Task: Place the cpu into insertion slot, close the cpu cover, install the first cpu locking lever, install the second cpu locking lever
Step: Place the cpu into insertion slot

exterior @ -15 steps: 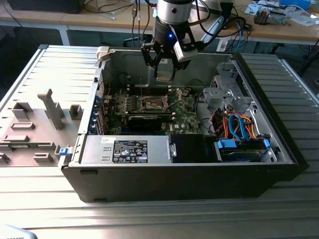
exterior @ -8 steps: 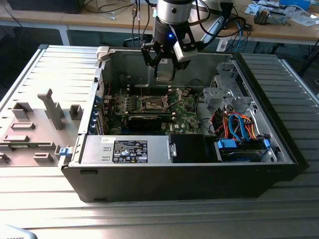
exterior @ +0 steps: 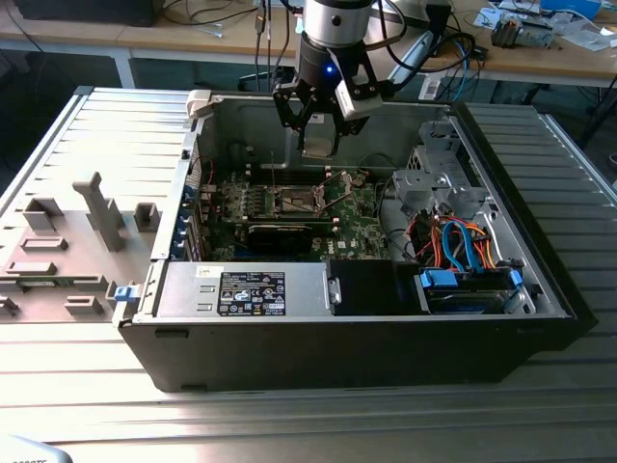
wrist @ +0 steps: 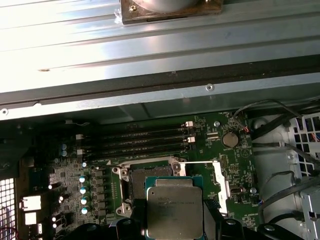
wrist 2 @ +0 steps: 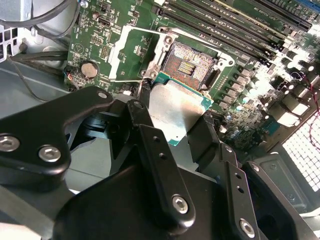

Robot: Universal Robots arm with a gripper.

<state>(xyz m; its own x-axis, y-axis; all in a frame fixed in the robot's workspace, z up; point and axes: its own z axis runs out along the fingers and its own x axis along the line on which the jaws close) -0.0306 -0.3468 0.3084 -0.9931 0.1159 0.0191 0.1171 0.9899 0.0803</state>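
Jaws clamped on the cpu, chip hanging just short of the bare insertion slot beyond their tips, cpu cover lying open beside it.

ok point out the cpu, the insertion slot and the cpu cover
the cpu [wrist 2: 175, 112], second wrist view, middle of its silver top
the insertion slot [wrist 2: 190, 65], second wrist view, the dark contact bed
the cpu cover [wrist 2: 117, 55], second wrist view, side bar of the open frame
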